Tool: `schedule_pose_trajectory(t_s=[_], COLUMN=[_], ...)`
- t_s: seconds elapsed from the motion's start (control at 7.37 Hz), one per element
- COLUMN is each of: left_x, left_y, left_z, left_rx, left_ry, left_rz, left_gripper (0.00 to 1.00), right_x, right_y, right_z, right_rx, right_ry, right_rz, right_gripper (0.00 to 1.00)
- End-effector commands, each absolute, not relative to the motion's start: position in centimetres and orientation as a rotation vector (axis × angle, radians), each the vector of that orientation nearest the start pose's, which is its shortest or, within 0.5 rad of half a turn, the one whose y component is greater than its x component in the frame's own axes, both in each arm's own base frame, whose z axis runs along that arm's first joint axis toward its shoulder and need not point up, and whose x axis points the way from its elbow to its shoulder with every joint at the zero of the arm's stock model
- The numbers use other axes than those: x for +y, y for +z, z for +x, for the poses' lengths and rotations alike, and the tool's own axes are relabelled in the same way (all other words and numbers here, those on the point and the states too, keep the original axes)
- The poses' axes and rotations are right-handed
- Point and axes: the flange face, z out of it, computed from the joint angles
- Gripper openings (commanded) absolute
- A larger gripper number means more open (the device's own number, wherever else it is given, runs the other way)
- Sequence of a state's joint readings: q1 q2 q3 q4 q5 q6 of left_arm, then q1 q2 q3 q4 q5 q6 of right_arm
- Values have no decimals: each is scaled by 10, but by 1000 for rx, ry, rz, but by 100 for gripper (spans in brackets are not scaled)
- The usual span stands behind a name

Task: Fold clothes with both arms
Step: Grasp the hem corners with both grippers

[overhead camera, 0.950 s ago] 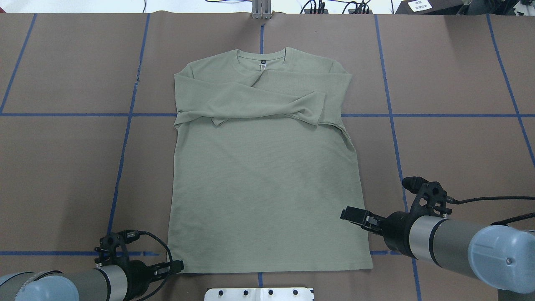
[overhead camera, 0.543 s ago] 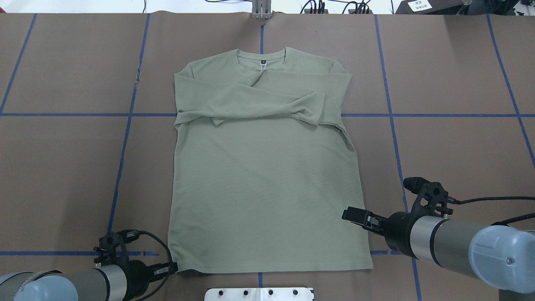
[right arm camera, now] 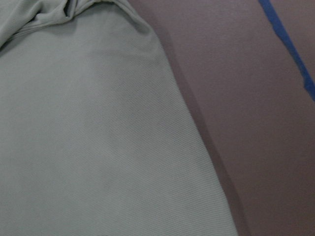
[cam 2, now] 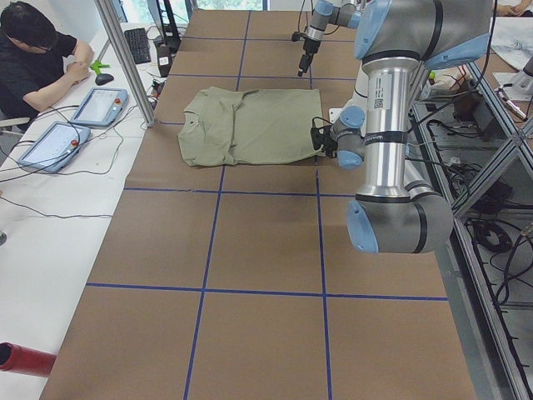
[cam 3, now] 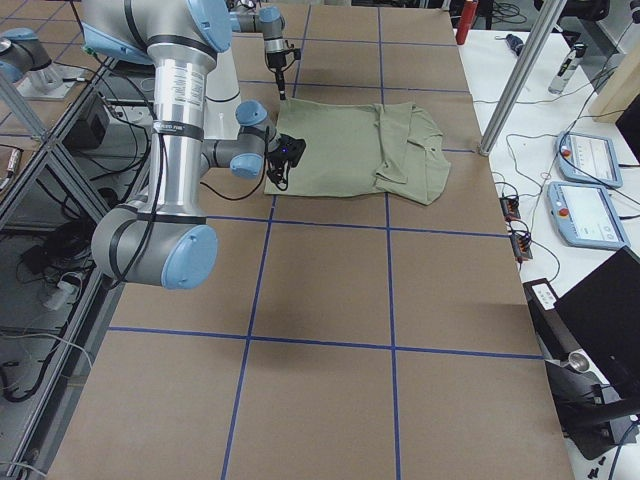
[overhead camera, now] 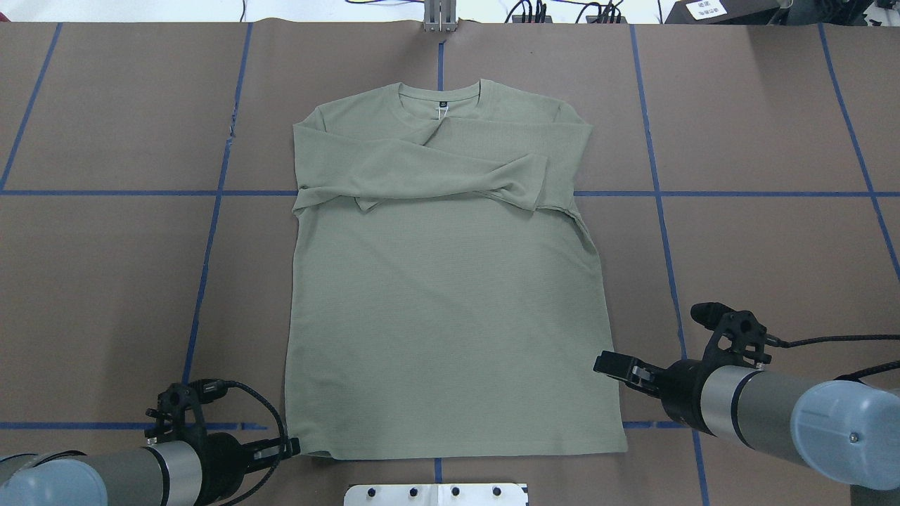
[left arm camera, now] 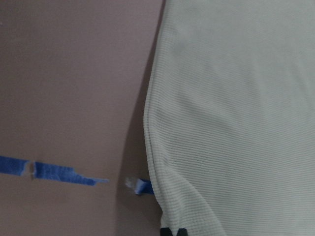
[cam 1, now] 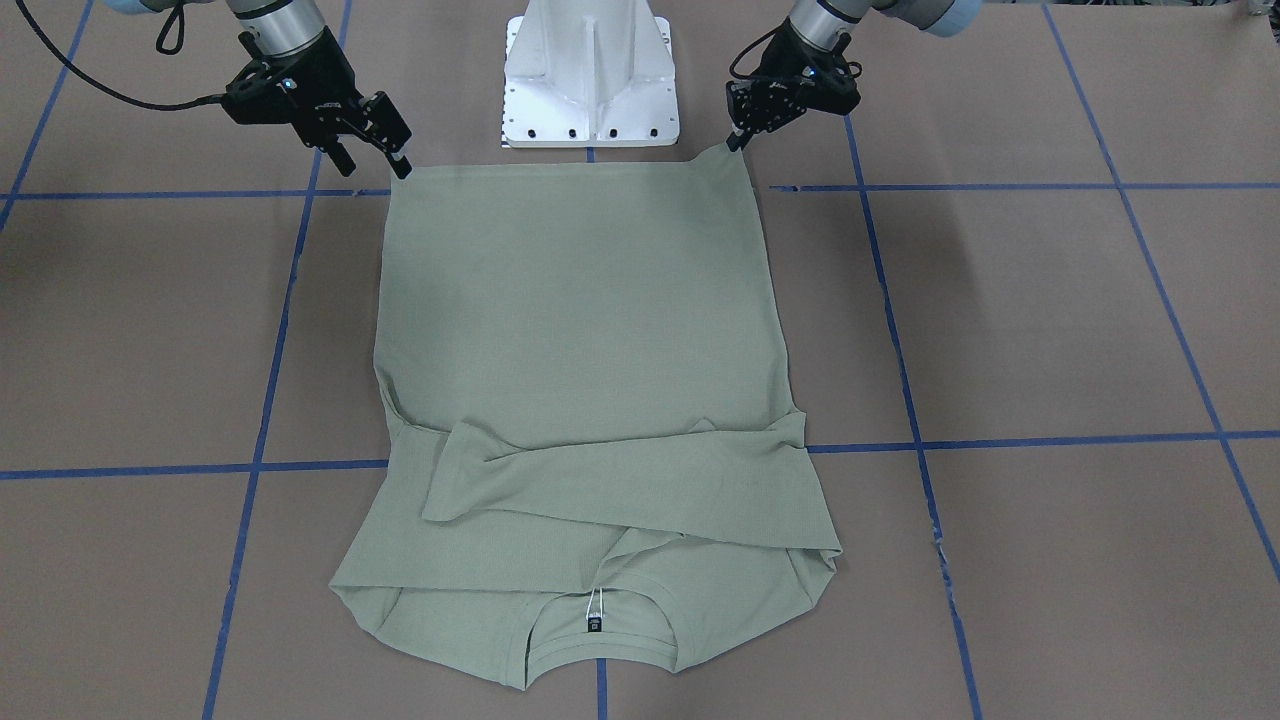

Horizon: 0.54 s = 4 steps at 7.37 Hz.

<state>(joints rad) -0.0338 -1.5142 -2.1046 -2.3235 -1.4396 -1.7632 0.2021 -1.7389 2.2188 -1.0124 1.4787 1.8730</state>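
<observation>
Shirt [overhead camera: 443, 302] lies flat mid-table [overhead camera: 105, 281], neck [overhead camera: 440, 90] out at 12 o'clock and hem in at 6, just short of the base [overhead camera: 436, 494]. Sleeves [overhead camera: 422, 169] lie crossed on the chest, one over the other. Left gripper [overhead camera: 290, 445] is at 7 o'clock, right at the hem corner. Right gripper [overhead camera: 603, 365] is at 4 o'clock, at the shirt's side edge near the other hem corner.

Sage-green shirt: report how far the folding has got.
Done: both long sleeves of the pale sage-green knit shirt lie crossed over the chest. In hand: the left gripper sits at one hem corner, grip unclear; the right gripper, open, hangs by the other corner. Left: the body lies flat at full length, so the hem has yet to be brought towards the neck.
</observation>
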Motion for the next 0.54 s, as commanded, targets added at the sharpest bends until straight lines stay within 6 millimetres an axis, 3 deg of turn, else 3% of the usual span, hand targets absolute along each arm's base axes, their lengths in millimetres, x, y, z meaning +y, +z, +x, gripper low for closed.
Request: schedule_pose_trajectory(t_s=[0.0, 0.14, 0.41], left_x=[-168, -173, -176], left_y=[323, 303, 299], left_z=[429, 413, 408], left_rx=[1282, 1326, 1335], left_ry=[-287, -298, -311], left_rz=[15, 19, 26], left_gripper=[0, 0, 0], right_x=[-211, -191, -163], right_y=[378, 379, 393], right_z=[-381, -395, -416], right_rx=[-1025, -1037, -1027], right_ry=[646, 704, 742], right_rz=[-59, -46, -27], right_gripper=[97, 94, 87])
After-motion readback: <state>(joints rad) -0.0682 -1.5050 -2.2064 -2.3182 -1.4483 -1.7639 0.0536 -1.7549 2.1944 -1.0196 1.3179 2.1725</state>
